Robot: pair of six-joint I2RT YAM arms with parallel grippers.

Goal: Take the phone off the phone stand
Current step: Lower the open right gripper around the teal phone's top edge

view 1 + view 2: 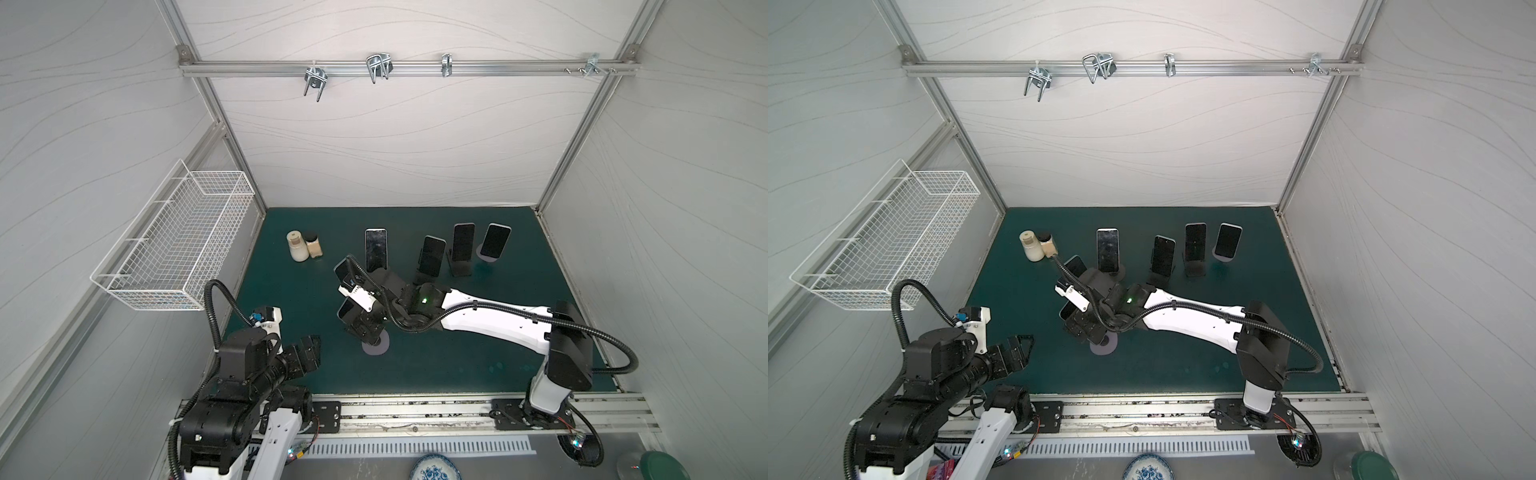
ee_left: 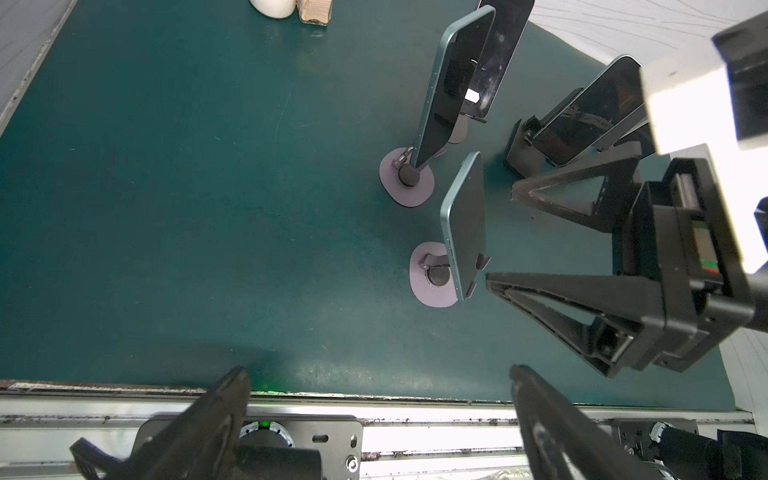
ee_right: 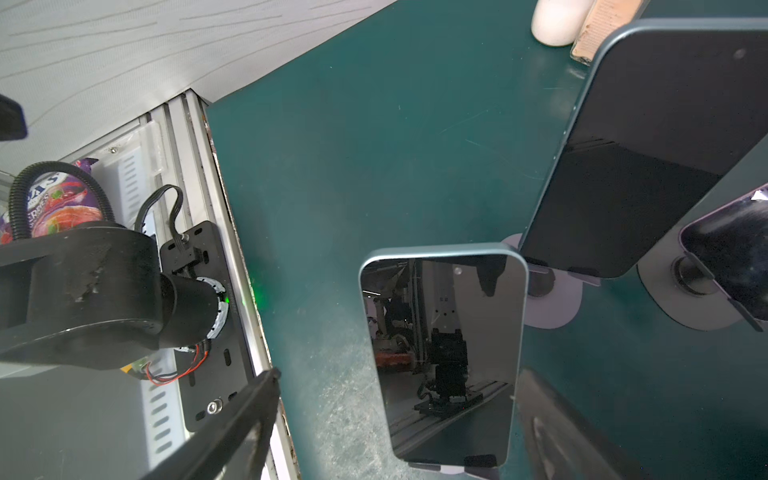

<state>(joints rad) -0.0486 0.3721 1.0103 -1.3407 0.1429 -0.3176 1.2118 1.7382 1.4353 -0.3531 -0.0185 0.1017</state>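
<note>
the right hand (image 2: 500, 235) is stretched out over the middle of the green desk (image 1: 457, 357), its fingers (image 2: 561, 291) spread wide and gripping nothing. it faces the phone (image 2: 466, 224), which is dark-screened with a teal edge. the phone stands almost upright on its phone stand (image 2: 430, 296), a short post on a rounded grey base. this stand is nearer the front edge than any other on the desk. in the right wrist view the phone sits between the two fingers. in the left wrist view one fingertip comes close to the stand's lip at the foot of the phone, but i cannot tell whether it touches.

just beyond it, a second teal phone (image 2: 449, 83) stands on a similar grey base. the far row of phones (image 1: 463, 245), four of them, leans on stands further back.

the left hand (image 1: 312, 351) hangs over the near left part of the desk, fingers wide apart and empty, well apart from the phone.

at the far left a white jar (image 1: 297, 247) and a small spice bottle (image 1: 313, 245) stand side by side. a white wire basket (image 1: 178, 245) hangs on the left wall.
</note>
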